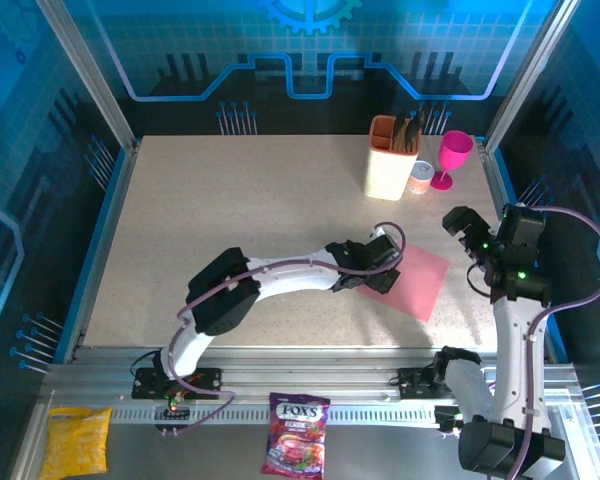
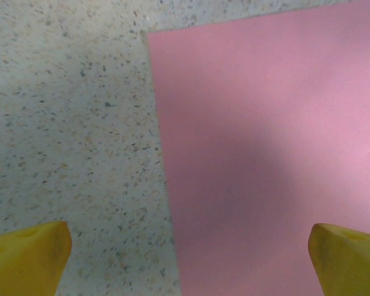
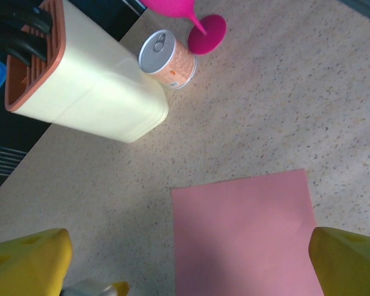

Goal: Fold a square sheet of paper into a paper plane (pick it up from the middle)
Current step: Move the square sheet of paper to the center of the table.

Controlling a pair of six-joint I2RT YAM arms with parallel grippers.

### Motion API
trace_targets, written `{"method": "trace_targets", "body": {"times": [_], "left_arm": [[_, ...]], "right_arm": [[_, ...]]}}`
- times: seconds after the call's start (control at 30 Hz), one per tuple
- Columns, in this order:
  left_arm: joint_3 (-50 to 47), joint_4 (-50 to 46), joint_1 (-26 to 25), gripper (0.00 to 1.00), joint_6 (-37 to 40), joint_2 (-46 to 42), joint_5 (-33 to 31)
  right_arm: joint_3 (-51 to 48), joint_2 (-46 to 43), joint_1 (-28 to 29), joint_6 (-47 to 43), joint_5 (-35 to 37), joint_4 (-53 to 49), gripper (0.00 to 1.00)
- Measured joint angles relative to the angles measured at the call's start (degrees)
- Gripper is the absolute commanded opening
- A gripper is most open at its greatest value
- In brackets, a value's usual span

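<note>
Left arm (image 1: 280,272) outstretched, fingers (image 2: 26,259) apart over paper (image 1: 422,282)

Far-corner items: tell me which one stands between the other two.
The small orange can with the pull-tab lid. The cream knife block and the magenta goblet flank it.

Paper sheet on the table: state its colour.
The paper sheet is plain salmon pink, clearest in the left wrist view.

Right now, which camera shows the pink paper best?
Top external: the paper lies flat with nearly its whole outline visible, the left arm covering one corner. Left wrist shows one corner and an edge up close; right wrist shows the far edge and two corners.
</note>
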Motion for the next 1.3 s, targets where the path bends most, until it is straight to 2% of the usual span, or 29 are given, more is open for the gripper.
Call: {"method": "trace_targets", "body": {"times": [0.33, 0.7, 0.87, 1.07, 1.2, 1.3], "left_arm": [[6.3, -4.4, 0.4, 1.0, 0.5, 8.2, -1.1], [5.2, -3.8, 2.7, 1.0, -0.2, 8.5, -2.1], [-1.2, -0.5, 4.6, 1.0, -1.6, 5.0, -2.5], [-14.1, 2.5, 7.1, 1.0, -2.1, -3.1, -4.5], [-23.1, 4.0, 8.9, 1.0, -3.2, -9.1, -5.2], [-28.8, 5.0, 10.4, 1.0, -4.2, -13.0, -5.7]], "right_arm": [[-1.4, -3.6, 0.0, -0.2, -8.1, -0.6, 0.99], [0.4, -4.8, 0.0, 0.1, -17.2, -2.1, 0.99], [0.7, -5.2, 0.0, 1.0, -20.0, -1.7, 0.99], [-0.3, -4.9, 1.8, 1.7, -21.0, -0.3, 0.99], [-3.5, -4.8, 8.2, 2.5, -19.1, 1.9, 1.0], [-6.8, -4.6, 15.8, 3.4, -15.3, 3.5, 1.0]]}}
